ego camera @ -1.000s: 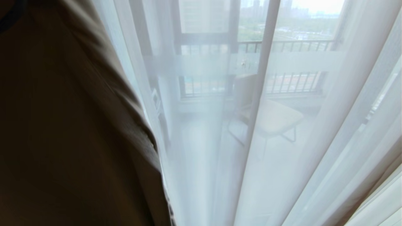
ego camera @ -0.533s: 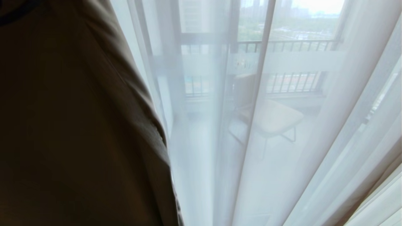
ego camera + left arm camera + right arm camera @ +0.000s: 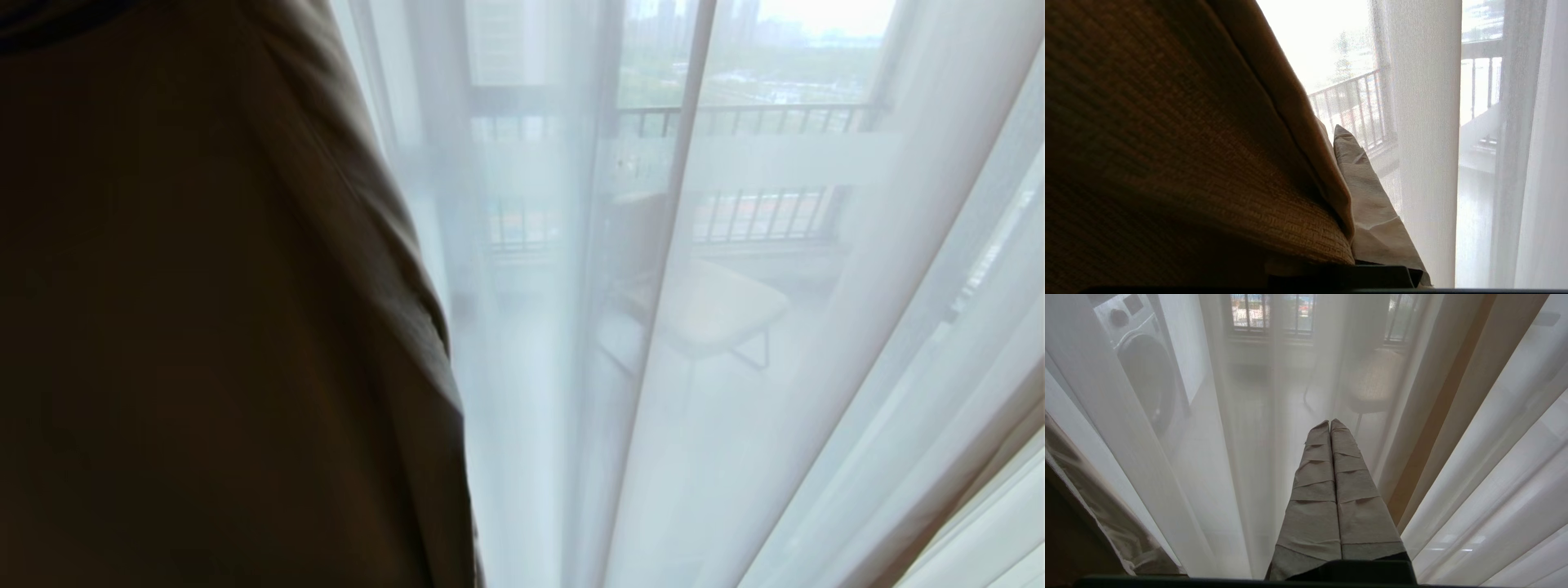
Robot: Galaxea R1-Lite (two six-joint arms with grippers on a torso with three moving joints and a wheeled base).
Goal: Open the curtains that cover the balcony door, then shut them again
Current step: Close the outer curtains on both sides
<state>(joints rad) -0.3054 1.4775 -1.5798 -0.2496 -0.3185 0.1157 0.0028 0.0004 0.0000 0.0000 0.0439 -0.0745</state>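
We are standing close to the thick, opaque beige-grey woven drape (image 3: 204,327), our landmark for everything here. It is filling the left half of the head view, hanging in heavy folds. Just beside its edge, the thin see-through white sheers (image 3: 735,367) are hanging across the rest of the view. Through the sheers we are making out the black-framed glass balcony door (image 3: 608,98) with its frosted white band, and beyond it a pale chair (image 3: 710,310) near a black railing (image 3: 751,118).

Our left gripper (image 3: 1347,196), its fingers wrapped in grey tape, is pinched shut on the edge of the thick drape, whose fabric is draping over one finger. Our right gripper (image 3: 1331,457) is hanging away from the drape, in front of the sheers, fingers pressed together and holding nothing.

We judge that we are drawing the thick drape across on its rail; with its edge creeping rightward over the sheers, we can tell that this is the closing pass. The next move calls for keeping the pinch firm and carrying the hem steadily sideways, without snagging the sheers.
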